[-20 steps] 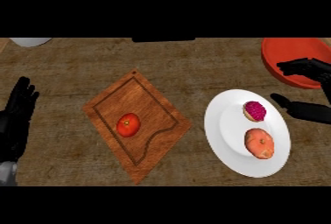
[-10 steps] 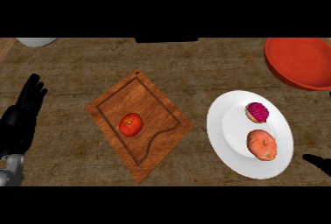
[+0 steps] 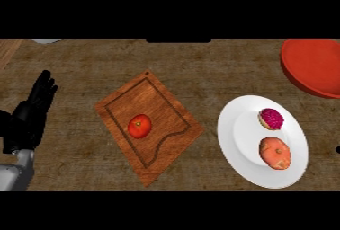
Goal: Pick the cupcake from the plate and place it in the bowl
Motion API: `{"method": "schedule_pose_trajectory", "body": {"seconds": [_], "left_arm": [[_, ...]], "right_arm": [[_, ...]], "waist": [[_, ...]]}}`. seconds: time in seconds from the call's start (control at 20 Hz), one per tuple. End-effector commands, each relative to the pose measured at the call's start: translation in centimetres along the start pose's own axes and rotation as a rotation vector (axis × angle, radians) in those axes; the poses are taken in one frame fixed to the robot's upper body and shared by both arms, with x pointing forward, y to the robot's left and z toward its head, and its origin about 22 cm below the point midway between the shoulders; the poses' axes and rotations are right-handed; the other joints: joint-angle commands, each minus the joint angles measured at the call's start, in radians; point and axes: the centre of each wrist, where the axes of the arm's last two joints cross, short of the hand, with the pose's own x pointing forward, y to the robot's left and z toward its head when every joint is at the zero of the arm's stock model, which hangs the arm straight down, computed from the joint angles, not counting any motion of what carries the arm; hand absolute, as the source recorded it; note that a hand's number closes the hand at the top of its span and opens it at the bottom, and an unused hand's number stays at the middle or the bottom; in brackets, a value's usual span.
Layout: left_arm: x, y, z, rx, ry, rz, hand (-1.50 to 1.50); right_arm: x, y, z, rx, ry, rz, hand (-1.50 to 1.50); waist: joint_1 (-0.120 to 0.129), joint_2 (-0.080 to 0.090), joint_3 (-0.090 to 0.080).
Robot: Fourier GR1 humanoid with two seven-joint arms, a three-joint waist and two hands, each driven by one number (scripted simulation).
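Observation:
The cupcake (image 3: 270, 118), pink-topped with a pale base, sits on the upper part of the white plate (image 3: 238, 134) at the right. The red bowl (image 3: 313, 65) stands beyond the plate in the far right corner, partly cut off by the edge. My left hand (image 3: 30, 117) is open at the left edge, fingers up, resting far from the plate. Of my right hand (image 3: 337, 149) only a dark sliver shows at the right edge, beside the plate's rim and touching nothing.
An orange glazed doughnut (image 3: 275, 152) lies on the plate just below the cupcake. A wooden cutting board (image 3: 159, 112) lies turned like a diamond in the middle, with a red tomato (image 3: 139, 126) on it. A pale dish rim (image 3: 46, 41) peeks in at the top left.
My right hand has pulled back from the bowl's side, down and out past the right edge. The view has shifted slightly. Cupcake, doughnut and tomato have not moved.

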Motion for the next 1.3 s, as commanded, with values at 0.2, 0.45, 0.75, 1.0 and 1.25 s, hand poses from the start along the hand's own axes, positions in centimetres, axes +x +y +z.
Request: {"method": "schedule_pose_trajectory", "body": {"seconds": [0.2,0.45,0.75,1.0,1.25], "left_arm": [[0.3,-1.0,-0.3,-0.029,-0.013,0.015,0.00],[-0.2,-0.1,-0.9,-0.023,-0.030,-0.020,0.00],[1.2,-0.1,-1.6,-0.018,-0.022,-0.005,0.00],[-1.5,0.3,1.0,-0.020,-0.016,-0.004,0.00],[0.3,-0.2,-1.3,-0.004,-0.015,0.004,0.00]], "right_arm": [[3.5,-3.0,-4.3,0.250,0.118,0.240,-1.50],[3.9,-0.6,-7.0,0.406,0.189,0.292,-1.50],[3.0,3.2,-9.3,0.604,0.194,0.287,-1.50],[2.8,4.6,-10.8,0.739,0.273,0.361,-1.50],[3.2,7.9,-11.2,0.792,0.281,0.431,-1.50]], "waist": [[0.030,0.006,-0.001],[0.033,0.007,-0.001],[0.020,0.004,0.000],[0.026,0.003,0.000],[0.008,0.001,0.000]]}}
